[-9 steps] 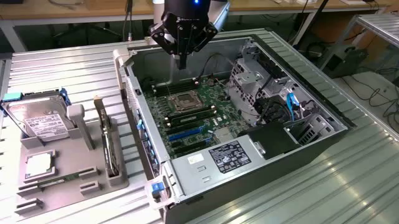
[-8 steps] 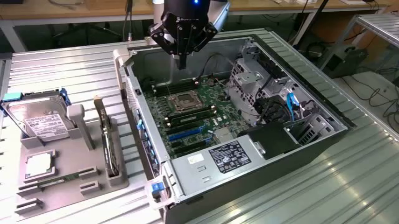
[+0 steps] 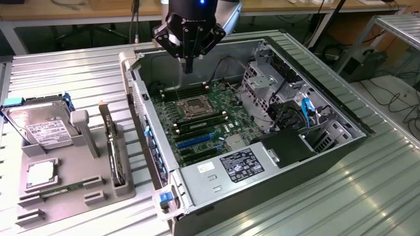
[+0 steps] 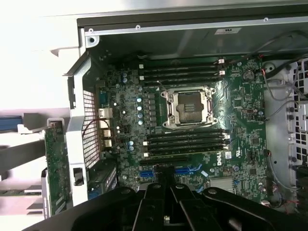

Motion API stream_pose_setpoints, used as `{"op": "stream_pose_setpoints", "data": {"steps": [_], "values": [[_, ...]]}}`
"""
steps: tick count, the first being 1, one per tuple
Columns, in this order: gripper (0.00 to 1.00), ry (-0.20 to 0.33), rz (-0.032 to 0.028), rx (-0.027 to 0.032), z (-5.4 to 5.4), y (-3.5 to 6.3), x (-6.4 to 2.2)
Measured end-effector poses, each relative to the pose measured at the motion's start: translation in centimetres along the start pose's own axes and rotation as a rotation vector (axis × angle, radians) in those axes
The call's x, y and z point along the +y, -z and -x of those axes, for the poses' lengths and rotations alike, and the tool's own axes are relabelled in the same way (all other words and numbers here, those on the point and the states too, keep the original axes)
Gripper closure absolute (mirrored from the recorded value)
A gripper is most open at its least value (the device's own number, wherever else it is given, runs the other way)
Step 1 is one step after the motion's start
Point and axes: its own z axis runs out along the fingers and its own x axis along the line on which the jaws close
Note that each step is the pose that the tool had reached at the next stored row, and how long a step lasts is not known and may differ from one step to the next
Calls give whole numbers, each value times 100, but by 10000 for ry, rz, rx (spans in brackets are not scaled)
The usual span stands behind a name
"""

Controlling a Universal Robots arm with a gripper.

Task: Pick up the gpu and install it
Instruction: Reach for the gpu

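Pincer [image 3: 188, 70] (closed, empty) above motherboard [image 4: 243, 120]

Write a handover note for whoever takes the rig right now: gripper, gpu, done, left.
Gripper: shut and empty, hanging over the open PC case, above the motherboard.
Gpu: standing on edge in the grey holder, outside the case on the exterior view's left, untouched.
Done: nothing shows as done; the blue slots on the board hold no card.
Left: gpu not yet picked up, not yet installed.
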Motion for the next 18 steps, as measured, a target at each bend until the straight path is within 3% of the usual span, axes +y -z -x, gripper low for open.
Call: {"op": "stream_pose_setpoints", "data": {"steps": [18], "values": [[89,0,0,1,-127,4,-10]]}}
